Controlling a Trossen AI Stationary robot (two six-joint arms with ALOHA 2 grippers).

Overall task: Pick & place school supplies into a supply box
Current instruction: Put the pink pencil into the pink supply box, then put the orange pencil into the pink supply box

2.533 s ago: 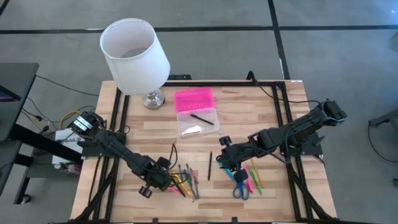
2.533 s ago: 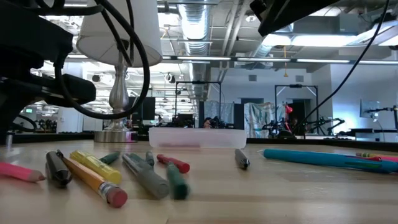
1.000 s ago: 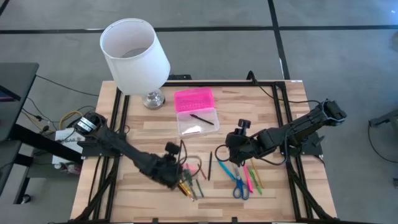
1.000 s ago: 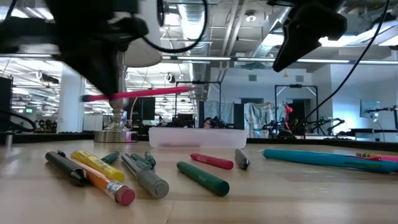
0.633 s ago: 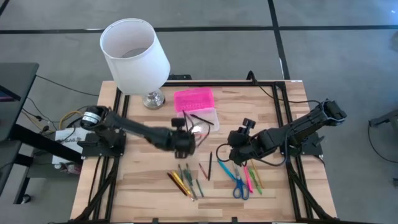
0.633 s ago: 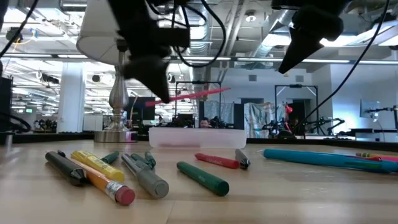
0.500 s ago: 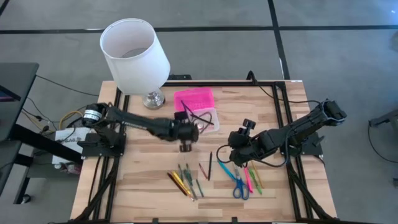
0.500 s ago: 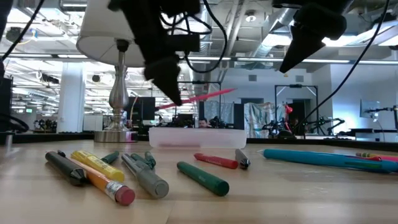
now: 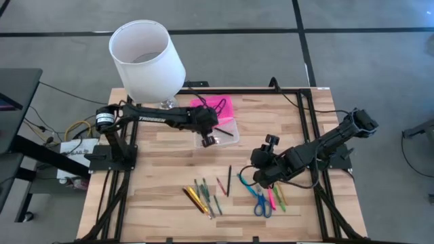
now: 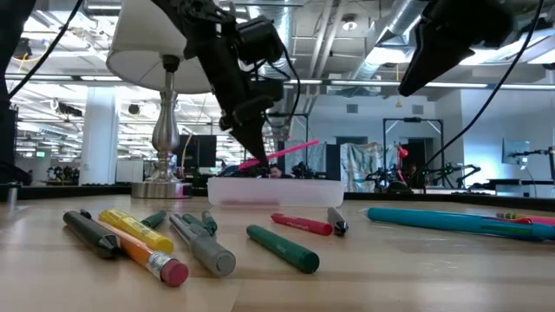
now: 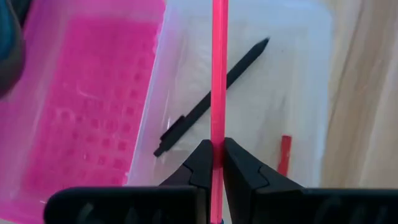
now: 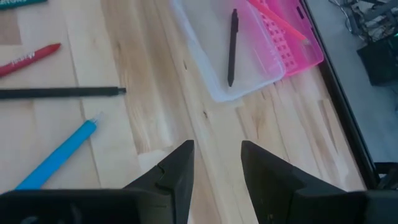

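The thin pink pencil [image 11: 218,74] is pinched tight in the left gripper [image 11: 213,163], hanging right over the clear plastic supply box with the pink lid [image 9: 215,122], which sits at 12 o'clock on the table and has a black pen [image 11: 211,98] inside. So it's the drop-off step; next move is probably lowering and letting go. The right gripper [image 12: 216,163] is spread open and empty, near the blue-handled scissors [image 9: 260,201] at 4 o'clock.

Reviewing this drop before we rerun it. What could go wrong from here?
1. The left end effector grips the pink pencil near one end, tilted over the clear box; on release it may bridge the rim or the pink lid rather than drop flat.
2. A black pen already lies diagonally inside, so the pencil could land across it and roll.
3. The right end effector hovers open near the scissors, and could scatter them if lowered.
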